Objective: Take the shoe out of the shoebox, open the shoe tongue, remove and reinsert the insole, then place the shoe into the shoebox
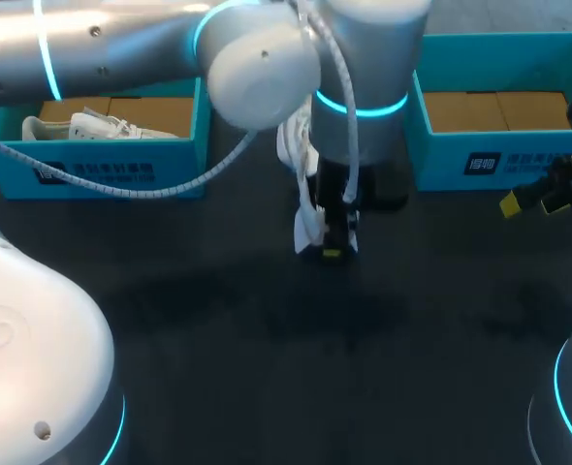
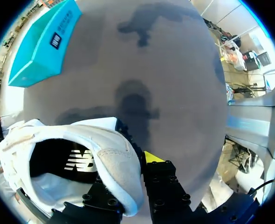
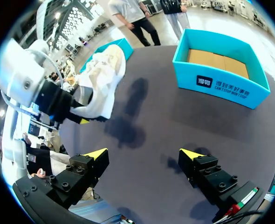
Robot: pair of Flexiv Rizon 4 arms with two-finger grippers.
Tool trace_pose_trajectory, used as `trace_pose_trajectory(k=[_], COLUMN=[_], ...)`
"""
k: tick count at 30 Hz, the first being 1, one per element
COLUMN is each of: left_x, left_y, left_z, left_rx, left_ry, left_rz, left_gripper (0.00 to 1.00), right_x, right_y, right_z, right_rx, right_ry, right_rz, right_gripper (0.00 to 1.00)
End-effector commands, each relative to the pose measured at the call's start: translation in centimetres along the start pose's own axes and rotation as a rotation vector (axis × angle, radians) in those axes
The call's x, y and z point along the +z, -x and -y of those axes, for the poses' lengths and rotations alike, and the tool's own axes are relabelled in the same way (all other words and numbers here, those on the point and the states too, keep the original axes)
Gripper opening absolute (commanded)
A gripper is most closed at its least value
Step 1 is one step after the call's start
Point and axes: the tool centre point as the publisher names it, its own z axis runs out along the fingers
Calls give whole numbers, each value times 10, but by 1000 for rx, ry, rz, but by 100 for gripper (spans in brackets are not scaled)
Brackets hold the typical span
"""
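The left gripper [image 1: 331,249] clamps the white sneaker [image 1: 306,205] by its collar wall, probably at the heel, holding it over the dark table [image 1: 267,329] beside the empty teal shoebox [image 1: 499,163]. The right gripper [image 3: 143,155] hangs spread wide just before that shoebox.

Cyan-ringed silver arms [image 1: 121,48], black right gripper [image 3: 143,153]

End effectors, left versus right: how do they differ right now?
The left end effector is shut on the heel of the white sneaker; the right end effector is open and empty. The left end effector is over the table's middle; the right end effector is at the right side, near the empty teal shoebox. Both have black fingers with yellow tips.
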Motion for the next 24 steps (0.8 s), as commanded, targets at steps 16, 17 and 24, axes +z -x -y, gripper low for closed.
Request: trace_pose_trajectory(k=[16, 17, 24], left_x=[-62, -62, -62], left_y=[-13, -13, -13], left_z=[-18, -18, -18], left_rx=[14, 14, 14], left_ry=[-63, -63, -63], left_rz=[77, 77, 77], left_gripper=[0, 0, 0], right_x=[1, 1, 1], right_y=[0, 0, 0], right_z=[0, 0, 0], right_rx=[1, 1, 1], right_ry=[-1, -1, -1], right_rz=[1, 1, 1], right_gripper=[100, 100, 100])
